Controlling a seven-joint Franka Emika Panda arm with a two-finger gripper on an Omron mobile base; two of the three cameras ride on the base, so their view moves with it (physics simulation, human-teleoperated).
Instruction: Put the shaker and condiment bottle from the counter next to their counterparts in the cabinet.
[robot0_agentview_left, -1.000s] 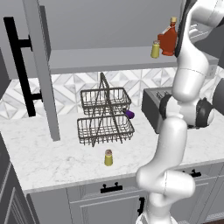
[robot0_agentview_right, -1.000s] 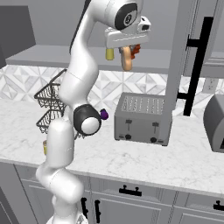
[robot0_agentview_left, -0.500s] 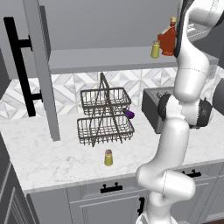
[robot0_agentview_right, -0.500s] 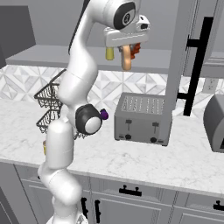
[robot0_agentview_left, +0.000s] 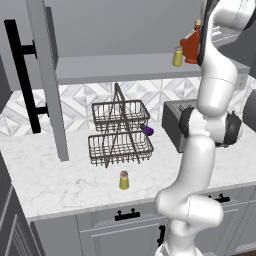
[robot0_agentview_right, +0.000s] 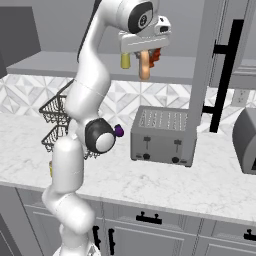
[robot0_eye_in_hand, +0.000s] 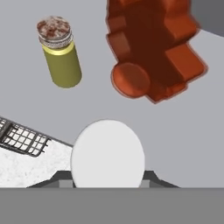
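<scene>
Condiment bottle (robot0_agentview_right: 144, 65) was held upright in the closed gripper (robot0_agentview_right: 145, 54) at the cabinet shelf (robot0_agentview_left: 125, 67), white cap (robot0_eye_in_hand: 107, 153) up, near the red bottle (robot0_agentview_left: 191, 44) and twin shaker (robot0_agentview_left: 177, 56). Another shaker (robot0_agentview_left: 124, 180) stood upright on the surface (robot0_agentview_left: 65, 182) before the wire basket (robot0_agentview_left: 120, 135).

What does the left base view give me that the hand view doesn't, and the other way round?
Left base view alone: the shaker on the counter in front of the wire rack, the open cabinet door with its black handle, and the toaster.

Hand view alone: the white cap of the condiment bottle held in the gripper, close over the shelf.

Both: the twin shaker and the dark-red bottle standing side by side on the cabinet shelf.
</scene>
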